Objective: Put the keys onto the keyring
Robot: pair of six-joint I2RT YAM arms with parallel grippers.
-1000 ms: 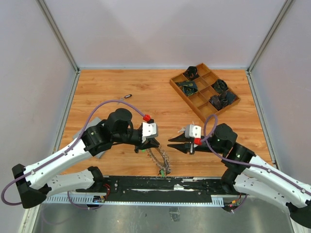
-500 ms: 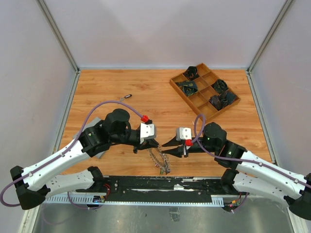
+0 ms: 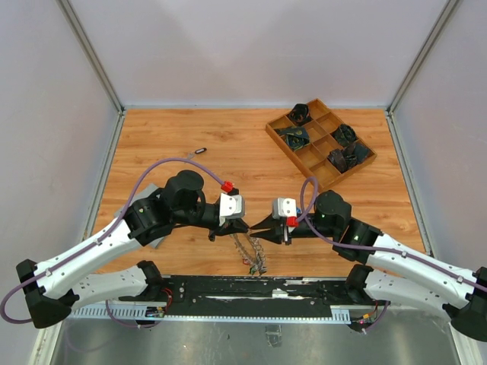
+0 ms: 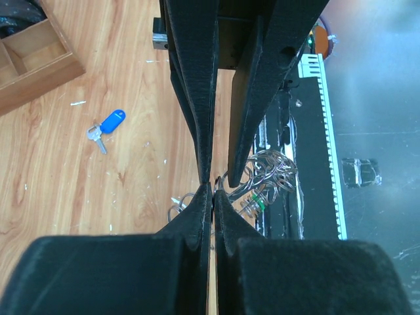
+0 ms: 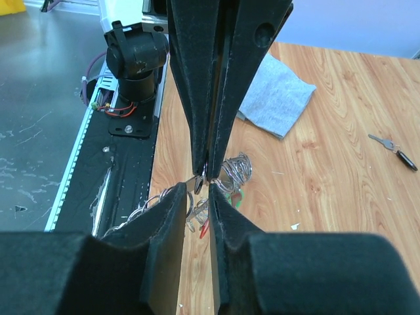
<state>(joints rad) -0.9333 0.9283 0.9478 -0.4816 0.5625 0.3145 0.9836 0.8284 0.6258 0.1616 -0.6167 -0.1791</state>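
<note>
your left pincer [image 3: 243, 226] is clamped on the large silver metal keyring [image 3: 252, 252] by the near edge of the wooden worktop [image 3: 190, 137]. the right pincer [image 3: 258, 226] meets it tip to tip, almost together; if it grips a key, i cannot tell.

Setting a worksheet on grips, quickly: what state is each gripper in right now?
Left gripper: shut on the keyring.
Right gripper: jaws slightly apart at the keyring; whether it holds anything cannot be told.
</note>
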